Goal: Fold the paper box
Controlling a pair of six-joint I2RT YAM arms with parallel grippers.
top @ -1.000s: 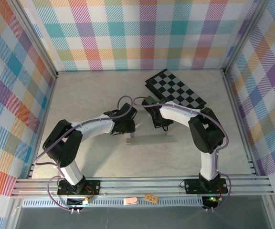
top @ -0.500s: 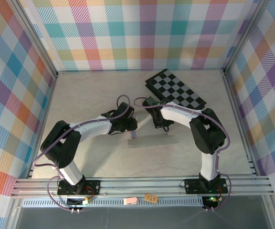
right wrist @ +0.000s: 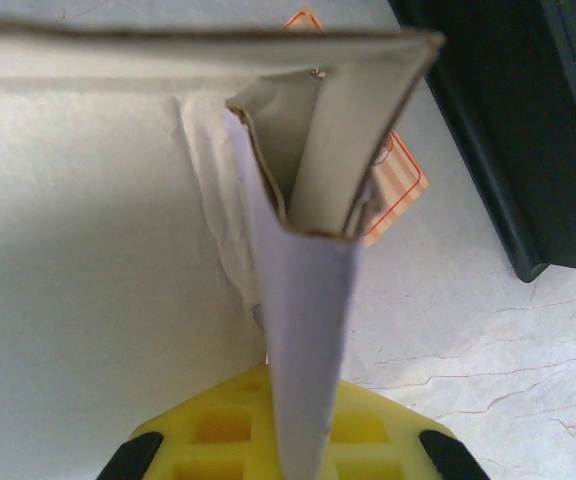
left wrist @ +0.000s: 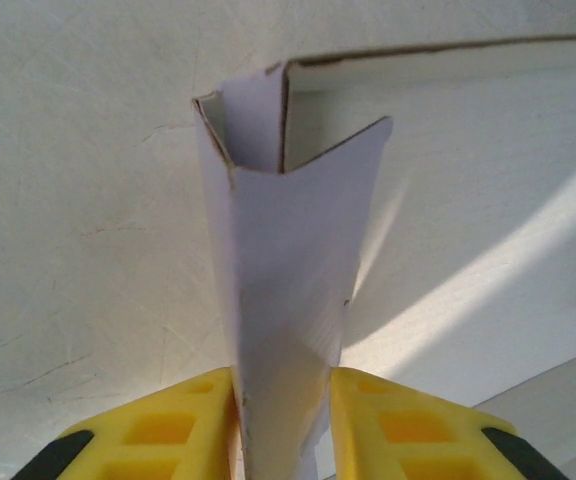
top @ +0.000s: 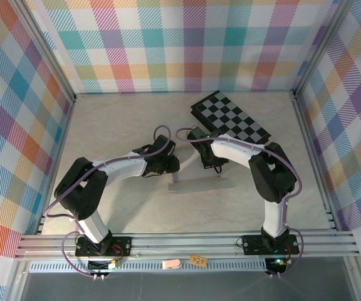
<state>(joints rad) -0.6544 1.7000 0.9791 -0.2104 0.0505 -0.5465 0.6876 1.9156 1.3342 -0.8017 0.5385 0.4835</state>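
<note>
Marble tabletop (top: 105,132) | pale lavender cardboard paper box (top: 199,185) near black-and-white checkerboard (top: 230,119) | left gripper (left wrist: 286,425) closing on one end flap, right gripper (right wrist: 303,445) clamped on the other | swing both inward evenly, creases square

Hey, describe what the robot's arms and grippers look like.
The left arm and right arm have white shells with black joints and black bases; a purple cable loops along each. The left gripper and right gripper have yellow fingers with square pockets and black outer patches.
</note>
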